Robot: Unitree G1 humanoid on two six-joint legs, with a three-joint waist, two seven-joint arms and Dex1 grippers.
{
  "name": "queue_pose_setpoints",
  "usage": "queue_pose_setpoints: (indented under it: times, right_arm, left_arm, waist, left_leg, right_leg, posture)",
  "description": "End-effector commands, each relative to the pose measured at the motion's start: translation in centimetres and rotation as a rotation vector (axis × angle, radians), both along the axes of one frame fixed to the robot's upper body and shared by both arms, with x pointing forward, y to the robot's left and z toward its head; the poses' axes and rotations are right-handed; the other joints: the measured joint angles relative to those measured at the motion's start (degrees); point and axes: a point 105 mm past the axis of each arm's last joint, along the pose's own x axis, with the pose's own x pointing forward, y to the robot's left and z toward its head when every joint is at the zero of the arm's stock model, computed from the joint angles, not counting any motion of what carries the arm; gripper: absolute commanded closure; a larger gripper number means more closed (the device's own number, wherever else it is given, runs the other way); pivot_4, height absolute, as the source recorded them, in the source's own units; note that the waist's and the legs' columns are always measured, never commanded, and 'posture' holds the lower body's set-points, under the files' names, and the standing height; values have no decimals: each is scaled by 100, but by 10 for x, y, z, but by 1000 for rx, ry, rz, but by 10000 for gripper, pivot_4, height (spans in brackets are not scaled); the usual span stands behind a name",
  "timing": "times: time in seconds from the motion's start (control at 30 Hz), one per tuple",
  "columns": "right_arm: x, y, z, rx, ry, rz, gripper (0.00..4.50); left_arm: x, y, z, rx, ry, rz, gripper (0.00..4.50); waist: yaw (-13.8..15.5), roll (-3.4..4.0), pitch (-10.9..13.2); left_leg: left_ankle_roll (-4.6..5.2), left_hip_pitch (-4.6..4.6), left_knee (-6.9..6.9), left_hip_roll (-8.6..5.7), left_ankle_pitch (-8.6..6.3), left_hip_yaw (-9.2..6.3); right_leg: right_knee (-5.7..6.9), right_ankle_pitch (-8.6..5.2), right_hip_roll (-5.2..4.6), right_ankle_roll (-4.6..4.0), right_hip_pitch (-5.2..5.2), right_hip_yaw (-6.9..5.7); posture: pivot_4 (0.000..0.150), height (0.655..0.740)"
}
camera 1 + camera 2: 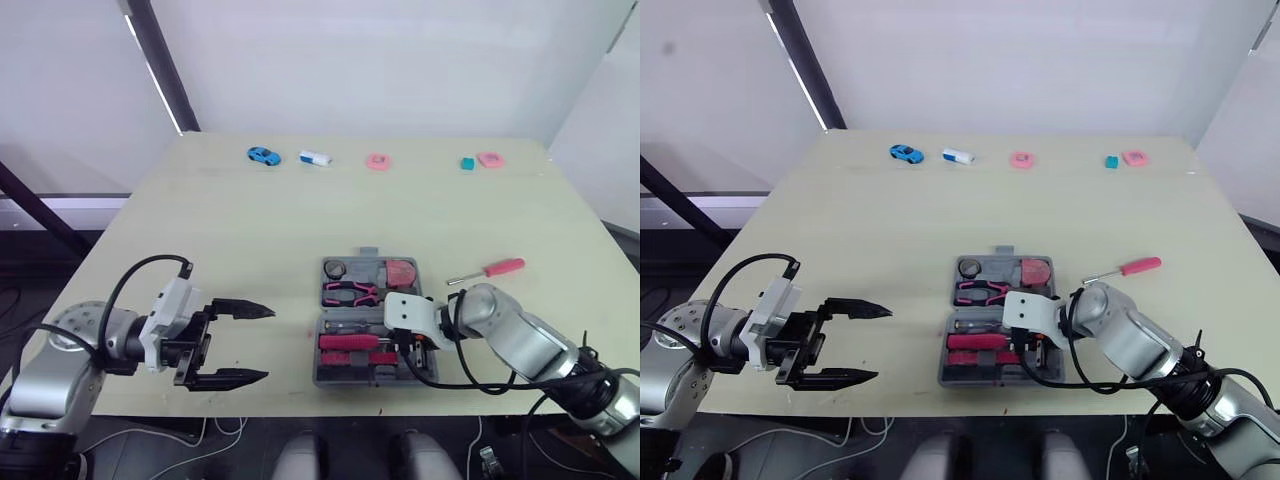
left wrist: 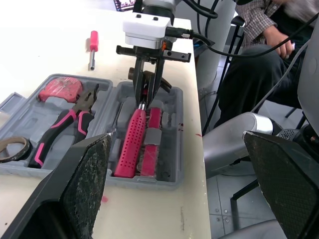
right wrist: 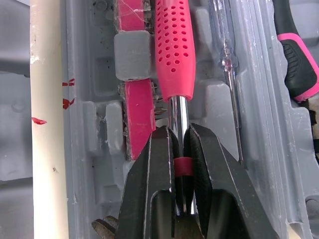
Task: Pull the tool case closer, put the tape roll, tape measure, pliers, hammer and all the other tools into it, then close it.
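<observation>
The grey tool case [image 1: 320, 377] lies open near the table's front edge. Its far half holds the tape roll [image 1: 334, 268], the pink-handled pliers [image 1: 350, 292] and the red tape measure [image 1: 400, 271]. The hammer [image 1: 348, 341], with its pink perforated handle [image 3: 173, 50], lies in the near half. My right gripper [image 3: 179, 130] is shut on the hammer's steel shaft, just behind the handle. A slim clear-handled screwdriver [image 3: 227, 64] rests beside the hammer. My left gripper [image 1: 268, 343] stands open and holds nothing, just left of the case. A red-handled screwdriver [image 1: 490, 269] lies on the table right of the case.
Along the far edge sit a blue toy car [image 1: 264, 155], a white and blue piece [image 1: 315, 158], two pink pieces [image 1: 378, 161] [image 1: 489, 159] and a teal block [image 1: 467, 163]. A person [image 2: 269, 40] sits beyond the table's front edge, near the case.
</observation>
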Motion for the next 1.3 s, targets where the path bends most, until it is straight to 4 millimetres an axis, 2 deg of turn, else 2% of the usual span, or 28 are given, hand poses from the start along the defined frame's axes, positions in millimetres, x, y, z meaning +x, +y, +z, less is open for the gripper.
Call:
queue_pose_setpoints:
  times: [0.03,0.07,0.23,0.57,0.63,0.73,0.77,0.87,0.9,1.13,1.23,1.3]
  right_arm:
    - [1,5,9,17,-38,32,30374]
    - [2,4,8,17,-40,29,26391]
    - [3,4,12,36,-52,12,26391]
    - [2,5,25,196,-34,-14,26391]
    - [0,6,26,219,-32,2,26391]
    - [-2,17,31,345,-6,16,26391]
    - [-2,19,29,371,-9,20,31561]
    - [2,19,23,407,-34,38,43093]
    - [3,18,19,405,-27,36,44226]
    - [8,15,-5,378,11,22,44226]
    - [10,12,-21,318,37,2,44226]
    - [13,4,-38,230,55,-26,44226]
  left_arm:
    - [-5,-4,4,1,-26,-34,0]
    - [-5,-4,4,1,-26,-33,0]
    - [-5,-4,2,4,-23,-32,0]
    - [-4,-3,1,7,-27,-31,0]
    - [-3,-4,1,4,-29,-31,0]
    - [-3,-5,1,2,-33,-34,0]
    - [-3,-6,2,0,-34,-35,0]
    - [-2,-7,2,-8,-38,-36,0]
    - [-2,-7,3,-10,-39,-36,0]
    - [-1,-8,2,-13,-41,-32,0]
    - [-1,-8,2,-14,-43,-30,0]
    - [-1,-8,2,-15,-44,-29,0]
  waist:
    - [4,0,0]
    - [7,0,0]
    - [11,0,0]
    - [16,0,0]
    - [15,0,0]
    - [13,-1,0]
    - [9,-1,-1]
    - [13,-1,-1]
    - [15,-1,-1]
    - [12,-2,-1]
    - [9,-2,-1]
    - [9,-3,-2]
  left_leg:
    - [0,-1,0,0,0,0]
    - [0,0,0,0,0,1]
    - [0,-1,0,0,0,1]
    - [0,-1,0,0,0,1]
    - [0,-1,0,0,0,1]
    - [0,-1,0,0,0,0]
    - [0,-1,-1,0,0,-1]
    - [0,-1,0,0,0,-1]
    - [0,-1,0,-1,0,1]
    - [0,0,0,-2,0,0]
    - [0,0,0,-1,0,0]
    - [0,2,0,-1,0,0]
  right_leg:
    - [0,0,0,0,0,0]
    - [0,0,0,0,0,0]
    - [-2,0,-1,0,0,0]
    - [-2,0,-1,0,1,-1]
    - [-1,0,-1,0,1,-1]
    - [-1,0,-1,0,1,-1]
    - [-1,0,0,0,1,-1]
    - [-1,0,0,1,2,-1]
    - [-2,1,0,1,3,0]
    - [-1,1,0,1,3,0]
    - [-1,0,0,1,3,0]
    - [-1,1,0,1,3,0]
  posture:
    - [1500,7400]
    - [1500,7400]
    - [1500,7400]
    - [1500,7400]
    - [1500,7400]
    - [1500,7400]
    - [1500,7400]
    - [1500,7400]
    - [1500,7400]
    - [1500,7400]
    - [1500,7400]
    - [1500,7400]
